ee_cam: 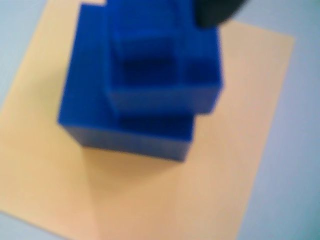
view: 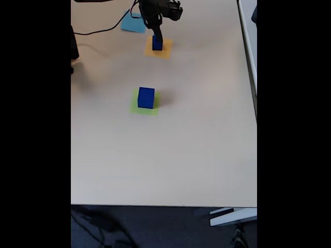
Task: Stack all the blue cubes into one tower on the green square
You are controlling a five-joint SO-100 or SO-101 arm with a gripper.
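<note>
The black gripper (view: 156,37) is hovering over dark blue cubes (ee_cam: 150,85) piled on the flat orange paper square (ee_cam: 235,150); finger spread cannot be told. One solid blue cube (view: 146,97) is sitting on the lime-green paper square (view: 135,107). An off-centre grasp is risking toppling the pile.

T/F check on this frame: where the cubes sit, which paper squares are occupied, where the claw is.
1. A blue cube sits on the green square. True.
2. The orange square is bare. False: stacked blue cubes stand on it in the wrist view.
3. The claw is above the orange square. True.
4. All blue cubes already form one tower on green. False: they are split between green and orange.
5. The light-blue square carries a cube. False: nothing stands on it.
</note>
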